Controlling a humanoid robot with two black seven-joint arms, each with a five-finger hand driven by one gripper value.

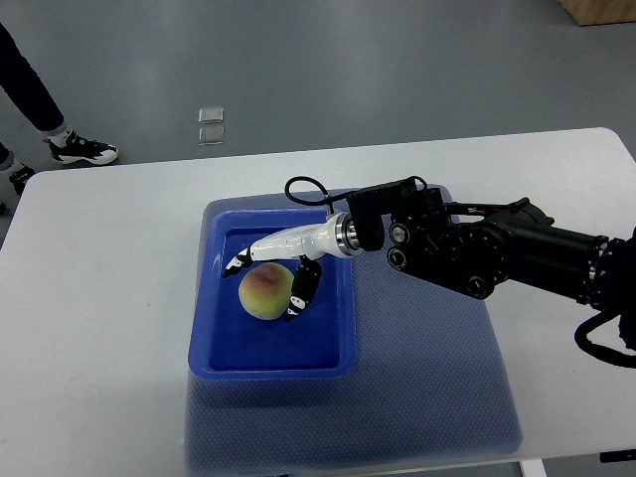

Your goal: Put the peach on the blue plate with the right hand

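A: So, where is the peach [264, 292] sitting?

B: It is lying inside the blue plate [224, 343], left of centre on the tray floor. The plate itself is resting on a blue mat [437, 388] on the white table [99, 298].

A: Which way is it pointing?

B: Hard to say, since it is looking almost round from above, so no long axis is showing. The redder blush is facing the right hand [273, 278].

A: And the hand?

B: Its arm is coming in from the right edge. The white fingers [283, 241] are curling around the peach, one over its top-left, another black-tipped one down its right side. They are appearing to touch the fruit, closing on it.

A: Anyone else around?

B: A person's shoe [82, 150] is showing on the floor at the upper left.
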